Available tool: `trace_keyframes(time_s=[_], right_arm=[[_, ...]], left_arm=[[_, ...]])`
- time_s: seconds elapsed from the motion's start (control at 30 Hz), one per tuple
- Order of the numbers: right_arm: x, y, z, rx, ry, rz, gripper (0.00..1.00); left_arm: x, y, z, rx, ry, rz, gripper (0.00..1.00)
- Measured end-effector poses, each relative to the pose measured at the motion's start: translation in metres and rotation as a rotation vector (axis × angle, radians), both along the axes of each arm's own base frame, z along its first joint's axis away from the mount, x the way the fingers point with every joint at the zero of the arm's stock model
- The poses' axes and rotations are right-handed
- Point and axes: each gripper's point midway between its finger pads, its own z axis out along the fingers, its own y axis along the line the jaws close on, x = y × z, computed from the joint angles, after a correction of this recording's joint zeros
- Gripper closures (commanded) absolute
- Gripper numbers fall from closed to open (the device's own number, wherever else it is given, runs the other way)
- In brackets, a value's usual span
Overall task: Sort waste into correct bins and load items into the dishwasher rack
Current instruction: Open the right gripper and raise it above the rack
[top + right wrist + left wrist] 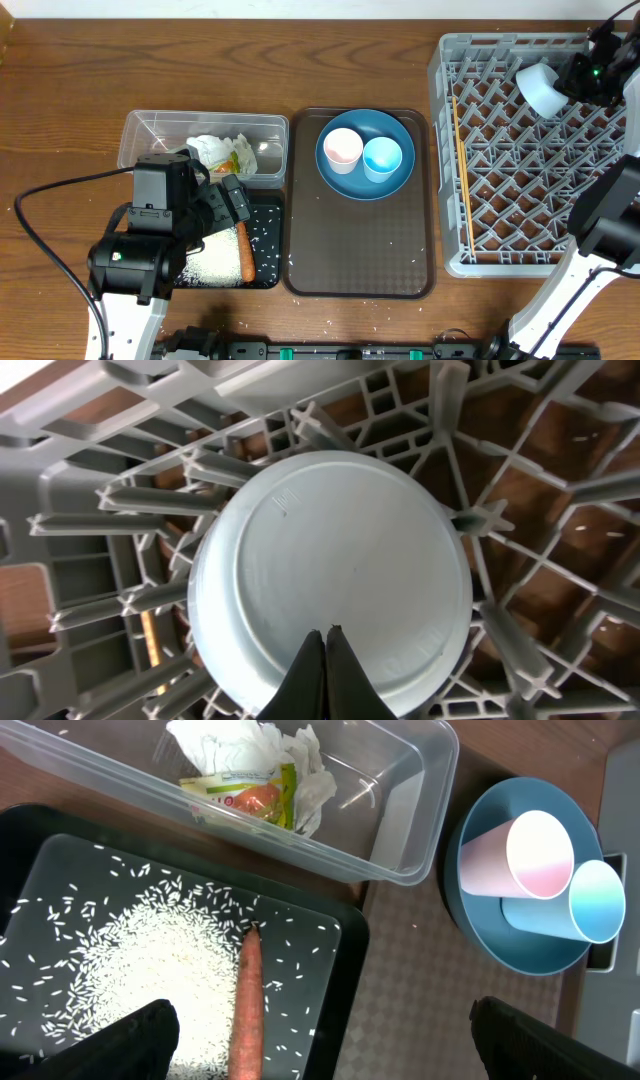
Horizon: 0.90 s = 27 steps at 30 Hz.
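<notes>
Left gripper (320,1025): released, spread wide, gripping nothing; hovering over the black tray (350,970); straight below, between the jaws but nearer one finger, carrot piece (248,1005) lying in the tray, tip into the rice (150,955); just ahead of the jaws, past the tray rim, clear tub (410,810) with crumpled paper and green-yellow wrapper (250,770) inside; ahead and off toward the other finger, blue plate (520,955) on brown serving tray (420,990), carrying pink cup (525,855) and light-blue cup (600,900), touching. Right gripper (325,640): clenched, tips pressed together; directly under the tips, white bowl (330,560), upside down on the pegs of the dishwasher rack (140,500); can't tell whether any rim pinched; chopsticks (460,170) well away from those jaws, along the opposite side of the rack.
</notes>
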Motion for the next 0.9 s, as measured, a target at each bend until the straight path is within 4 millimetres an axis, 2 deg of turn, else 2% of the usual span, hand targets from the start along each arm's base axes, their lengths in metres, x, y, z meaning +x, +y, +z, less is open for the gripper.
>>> trace_keyframes(time_s=[0.27,0.47,0.63,0.73,0.8,0.9], right_arm=[[-0.019,0.019,0.023,0.07,0.021,0.026,0.99],[-0.027,0.03,0.075,0.057,-0.069,0.046,0.99],[-0.048,0.042,0.121,0.041,-0.119,0.057,0.98],[-0.059,0.057,0.133,0.043,-0.112,0.082,0.96],[-0.064,0.075,0.135,0.05,-0.093,0.121,0.94],[-0.07,0.109,0.13,0.061,-0.052,0.205,0.82]], left_arm=[[0.0,0.0,0.0,0.0,0.0,0.0,0.04],[0.0,0.0,0.0,0.0,0.0,0.0,0.04],[0.0,0.0,0.0,0.0,0.0,0.0,0.04],[0.0,0.0,0.0,0.0,0.0,0.0,0.04],[0.0,0.0,0.0,0.0,0.0,0.001,0.04],[0.0,0.0,0.0,0.0,-0.001,0.001,0.04]])
